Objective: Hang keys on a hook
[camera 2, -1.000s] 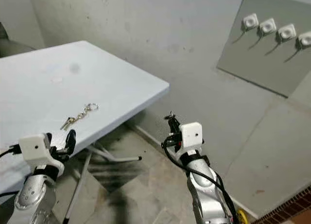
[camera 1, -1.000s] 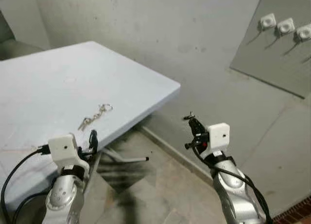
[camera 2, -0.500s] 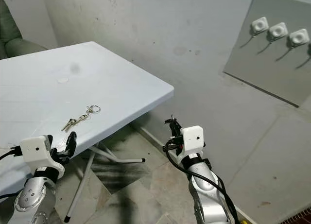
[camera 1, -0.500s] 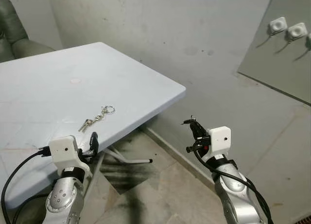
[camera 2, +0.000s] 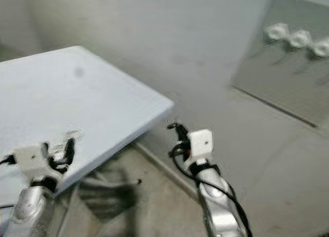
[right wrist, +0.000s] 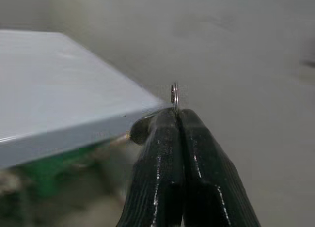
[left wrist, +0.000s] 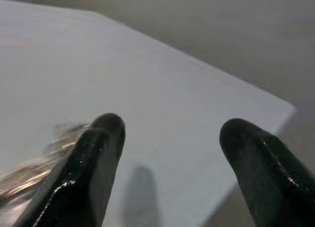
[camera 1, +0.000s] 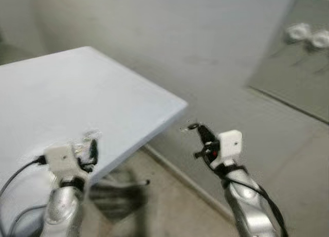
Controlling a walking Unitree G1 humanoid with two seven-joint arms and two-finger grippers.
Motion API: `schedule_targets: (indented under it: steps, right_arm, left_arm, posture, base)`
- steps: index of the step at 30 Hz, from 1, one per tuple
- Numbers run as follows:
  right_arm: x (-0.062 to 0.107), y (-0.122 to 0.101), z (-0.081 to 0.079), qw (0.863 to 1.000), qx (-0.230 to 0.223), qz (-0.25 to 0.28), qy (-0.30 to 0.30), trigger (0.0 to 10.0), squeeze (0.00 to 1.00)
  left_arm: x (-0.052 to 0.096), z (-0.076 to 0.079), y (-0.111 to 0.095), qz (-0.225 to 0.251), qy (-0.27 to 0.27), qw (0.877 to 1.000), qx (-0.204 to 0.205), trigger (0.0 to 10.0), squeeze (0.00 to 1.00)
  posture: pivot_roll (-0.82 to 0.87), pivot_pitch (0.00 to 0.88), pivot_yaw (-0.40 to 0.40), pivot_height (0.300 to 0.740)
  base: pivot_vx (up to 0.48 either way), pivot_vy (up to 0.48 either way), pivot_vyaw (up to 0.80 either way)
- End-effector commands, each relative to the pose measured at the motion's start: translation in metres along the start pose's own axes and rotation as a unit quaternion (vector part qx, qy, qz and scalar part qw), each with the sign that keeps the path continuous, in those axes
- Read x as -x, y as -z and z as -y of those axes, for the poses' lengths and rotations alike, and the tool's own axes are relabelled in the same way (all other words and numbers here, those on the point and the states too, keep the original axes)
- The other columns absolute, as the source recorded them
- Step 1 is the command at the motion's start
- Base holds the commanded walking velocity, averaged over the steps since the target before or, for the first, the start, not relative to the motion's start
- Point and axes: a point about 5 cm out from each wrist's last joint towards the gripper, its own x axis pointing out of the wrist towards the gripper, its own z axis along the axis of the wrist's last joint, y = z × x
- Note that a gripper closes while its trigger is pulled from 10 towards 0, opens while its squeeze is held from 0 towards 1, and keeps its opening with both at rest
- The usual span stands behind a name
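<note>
Head views are blurry, but the left wrist cam shows the left gripper (left wrist: 170, 133) spread open over the table (camera 1: 61, 93), keys (left wrist: 34, 163) beside one finger. Right gripper (right wrist: 175, 113) pinches a small ring (right wrist: 174, 95) off the table's corner.

Head stereo pair looking forward and down, blurred, sharing the white table (camera 1: 77, 93) and grey wall (camera 1: 169, 31), each wrist camera close behind its fingers, both facing that table's edge

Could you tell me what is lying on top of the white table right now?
On the white table, a blurred set of keys lies near its front edge, just beyond the open left gripper. Part of the keys is hidden behind one of the fingers; the blur hides finer detail.
</note>
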Motion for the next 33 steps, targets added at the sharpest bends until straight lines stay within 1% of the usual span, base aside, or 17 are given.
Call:
schedule_targets:
  steps: [1,14,23,25,33]
  right_arm:
    - [-0.0053,-0.0075,-0.0101,1.000,-0.007,0.016,-0.014,10.0,0.00]
    - [-0.0059,-0.0076,-0.0111,1.000,-0.008,0.014,-0.017,10.0,0.00]
    - [-0.0063,-0.0068,-0.0145,1.000,-0.006,0.016,-0.022,10.0,0.00]
    - [-0.0051,-0.0085,-0.0165,0.999,-0.017,0.029,-0.030,10.0,0.00]
    - [-0.0027,-0.0060,-0.0196,0.999,-0.014,0.024,-0.046,10.0,0.00]
  left_arm:
    - [0.0003,-0.0095,-0.0060,0.010,-0.015,1.000,-0.017,10.0,0.00]
    - [0.0015,-0.0089,-0.0055,0.008,-0.014,1.000,-0.020,10.0,0.00]
    - [0.0021,-0.0077,-0.0055,0.010,-0.011,1.000,-0.018,10.0,0.00]
    - [0.0035,-0.0072,-0.0065,0.017,-0.013,1.000,-0.008,10.0,0.00]
    - [0.0059,-0.0055,-0.0075,0.024,-0.013,1.000,-0.011,10.0,0.00]
  posture:
    - [-0.02,0.000,-0.064,0.740]
    - [-0.02,0.000,-0.066,0.740]
    - [-0.02,0.000,-0.064,0.740]
    - [-0.01,0.000,-0.063,0.740]
    - [-0.01,0.000,-0.065,0.740]
  base:
    - [0.480,0.000,-0.68]
    - [0.457,0.000,-0.67]
    - [0.449,0.000,-0.65]
    - [0.000,0.000,0.00]
    - [0.000,0.000,0.00]
